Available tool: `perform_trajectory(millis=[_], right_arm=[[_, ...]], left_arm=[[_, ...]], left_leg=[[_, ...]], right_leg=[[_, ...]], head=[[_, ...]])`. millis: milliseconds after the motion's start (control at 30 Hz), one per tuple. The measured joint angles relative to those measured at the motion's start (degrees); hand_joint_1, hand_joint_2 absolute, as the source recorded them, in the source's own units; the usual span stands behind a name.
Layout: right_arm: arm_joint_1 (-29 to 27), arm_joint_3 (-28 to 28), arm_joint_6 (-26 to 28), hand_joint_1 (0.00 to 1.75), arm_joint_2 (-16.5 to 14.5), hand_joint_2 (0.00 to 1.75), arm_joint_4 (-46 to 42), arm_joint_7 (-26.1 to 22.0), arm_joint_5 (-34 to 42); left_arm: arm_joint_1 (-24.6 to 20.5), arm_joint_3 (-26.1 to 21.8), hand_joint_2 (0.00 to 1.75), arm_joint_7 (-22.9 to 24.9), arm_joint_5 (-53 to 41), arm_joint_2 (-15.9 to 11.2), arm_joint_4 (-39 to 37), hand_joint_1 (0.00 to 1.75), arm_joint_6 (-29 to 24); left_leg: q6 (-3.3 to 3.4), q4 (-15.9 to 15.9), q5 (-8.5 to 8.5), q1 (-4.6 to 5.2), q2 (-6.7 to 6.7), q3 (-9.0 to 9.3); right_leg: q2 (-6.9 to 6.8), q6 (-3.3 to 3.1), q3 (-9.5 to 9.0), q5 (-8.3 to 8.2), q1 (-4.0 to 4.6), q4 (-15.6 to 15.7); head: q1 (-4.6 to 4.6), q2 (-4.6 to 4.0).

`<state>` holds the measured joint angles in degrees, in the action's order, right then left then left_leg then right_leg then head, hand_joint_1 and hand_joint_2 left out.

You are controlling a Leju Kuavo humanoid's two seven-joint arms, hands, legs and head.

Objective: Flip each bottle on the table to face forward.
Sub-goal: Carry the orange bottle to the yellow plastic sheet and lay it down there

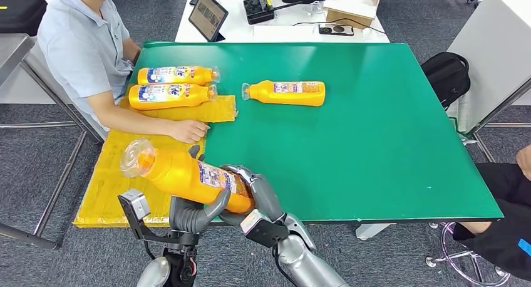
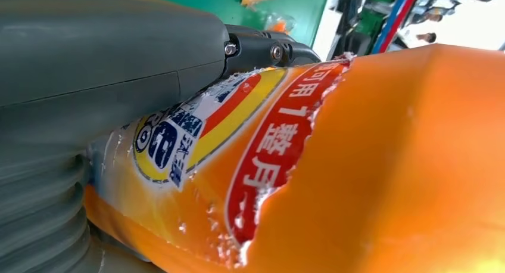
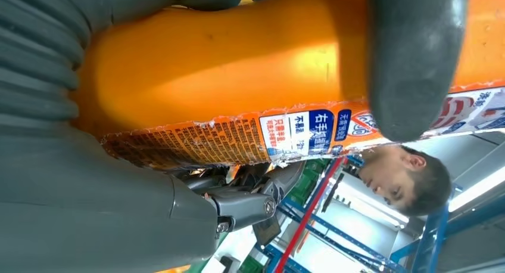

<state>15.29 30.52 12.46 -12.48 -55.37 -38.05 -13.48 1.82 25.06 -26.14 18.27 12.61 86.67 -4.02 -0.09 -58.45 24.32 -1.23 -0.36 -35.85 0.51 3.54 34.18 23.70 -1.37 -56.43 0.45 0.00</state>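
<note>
Both the left hand [image 1: 194, 215] and right hand [image 1: 257, 193] grip one orange bottle [image 1: 181, 174] tilted above the table's [image 1: 376, 143] near left edge, over a yellow mat [image 1: 113, 187] where a seated person's hand [image 1: 188, 131] rests, two bottles [image 1: 172, 86] lying beyond it and another bottle [image 1: 288, 93] lying on the green.

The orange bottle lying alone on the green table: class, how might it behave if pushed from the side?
The lone orange bottle lies on its side on the smooth green table, so it would probably roll or slide easily. Its body looks like stiff plastic, likely keeping shape. Its glossy surface may be slippery.
</note>
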Motion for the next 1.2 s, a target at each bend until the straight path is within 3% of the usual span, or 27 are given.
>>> perform_trajectory(millis=[100,233,400,433,533,567,700,967,1200], right_arm=[[0.00,0.39,-0.60,1.53,0.00,1.75,0.37,0.00,0.70],[0.06,0.82,-1.35,1.50,-0.02,1.75,0.92,0.00,1.78],[0.52,1.01,-2.55,1.42,-0.40,1.75,2.52,0.00,1.75],[0.57,1.02,-2.65,1.27,-0.49,1.75,2.81,0.00,1.71],[0.72,1.08,-2.83,0.26,-0.72,1.75,3.46,0.00,1.61],[0.76,1.13,-2.94,0.05,-0.78,1.75,3.67,0.00,1.52],[0.76,1.29,-3.22,0.00,-0.92,0.00,5.11,0.00,0.17],[0.31,0.95,-1.09,0.00,-0.43,0.00,4.62,0.00,0.02],[-1.16,1.07,3.59,0.00,1.06,0.00,-2.56,-0.02,0.75]], left_arm=[[-0.11,0.03,1.75,0.20,0.45,-0.35,-0.03,0.00,3.30],[-0.12,0.43,1.75,-1.67,-1.83,-1.02,-0.03,1.75,4.97],[0.10,0.47,1.75,-2.81,-2.60,-1.16,-0.01,1.75,4.21],[0.14,0.41,1.75,-2.85,-2.60,-1.19,-0.01,1.75,4.11],[0.21,0.14,1.75,-2.95,-2.58,-1.22,-0.01,1.75,4.06],[0.20,0.02,1.75,-3.01,-2.57,-1.22,-0.01,1.75,4.06],[0.17,-0.48,1.75,-3.40,-2.42,-1.27,0.32,1.75,4.31],[0.18,-1.65,1.75,-2.39,1.36,-1.45,0.78,1.75,8.36],[1.13,-5.19,1.75,-2.84,0.83,-2.40,1.27,1.75,8.24]], left_leg=[[0.00,0.00,0.00,0.00,0.00,0.00],[0.00,0.00,0.00,0.01,0.00,0.00],[0.00,0.00,0.00,0.00,0.00,0.00],[0.00,0.00,0.00,0.00,0.00,0.00],[0.00,0.00,0.00,0.00,0.00,0.00],[0.00,0.00,0.00,0.00,0.00,0.00],[0.00,0.00,0.00,0.00,-0.02,-0.01],[0.00,0.00,0.00,0.00,0.01,-0.01],[0.00,0.00,0.00,0.00,0.03,-0.01]], right_leg=[[0.00,0.00,0.00,0.00,0.00,0.00],[0.00,0.00,-0.01,0.00,0.00,0.00],[0.00,0.00,0.00,0.00,0.00,0.00],[0.00,0.00,0.00,0.00,0.00,0.00],[0.00,0.00,0.00,0.00,0.00,0.00],[0.00,0.00,0.00,0.00,0.00,0.00],[-0.01,0.00,0.00,0.00,0.00,0.00],[0.00,0.00,0.01,0.00,0.00,0.00],[0.01,0.00,0.02,0.00,0.00,0.00]], head=[[0.02,0.00],[0.01,0.00],[-0.01,0.00],[-0.01,0.00],[-0.01,0.00],[-0.02,0.00],[-0.02,0.00],[-0.02,0.00],[-0.03,0.00]])
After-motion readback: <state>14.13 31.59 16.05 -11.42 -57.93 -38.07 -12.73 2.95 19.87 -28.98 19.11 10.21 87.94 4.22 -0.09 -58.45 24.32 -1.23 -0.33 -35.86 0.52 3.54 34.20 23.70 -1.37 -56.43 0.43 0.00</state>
